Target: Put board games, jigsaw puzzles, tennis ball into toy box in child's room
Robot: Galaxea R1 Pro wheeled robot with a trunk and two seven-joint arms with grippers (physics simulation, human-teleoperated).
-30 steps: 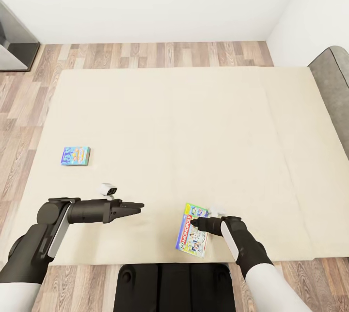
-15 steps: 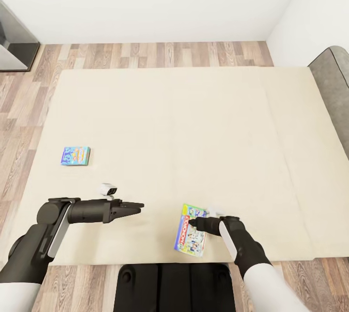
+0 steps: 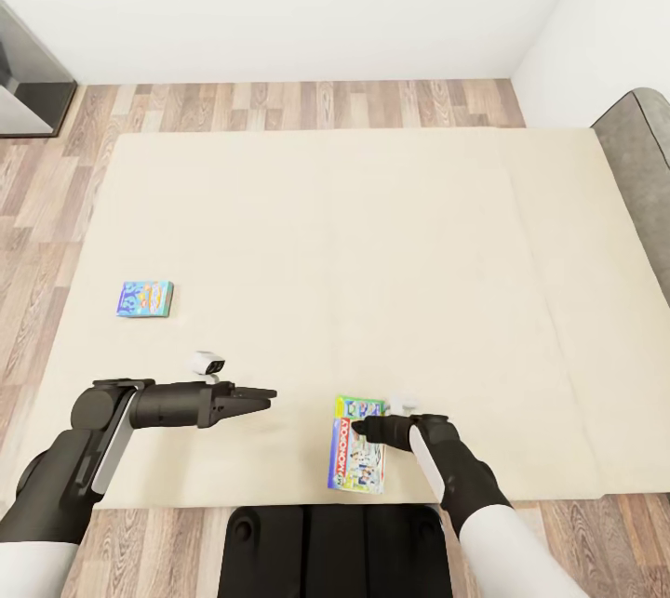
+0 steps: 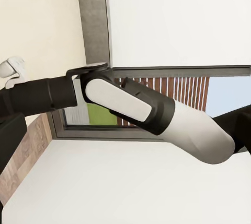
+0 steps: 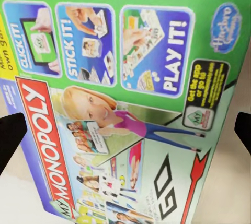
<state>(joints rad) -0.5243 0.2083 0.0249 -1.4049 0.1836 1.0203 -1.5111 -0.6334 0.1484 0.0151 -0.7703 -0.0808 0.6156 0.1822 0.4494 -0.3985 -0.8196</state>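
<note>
Head view: you are hovering the right gripper [image 3: 357, 431], jaws spread, over the green-edged Monopoly board game [image 3: 355, 457] near the beige bed [image 3: 465, 226] edge. The small blue board game [image 3: 145, 298] is lying far left. Left gripper [image 3: 265, 392] is showing jaws apart. Nothing is boxed yet.

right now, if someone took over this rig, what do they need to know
Right gripper: open, fingers either side of the green-edged board game near the bed's front edge, not gripped yet.
Left gripper: looks open and empty, hovering over the mattress.
Small blue board game: lying near the bed's left edge, untouched.
Done: nothing is being carried yet.
Left: grip and carry both bed games to the toy box, then the table toys.
</note>
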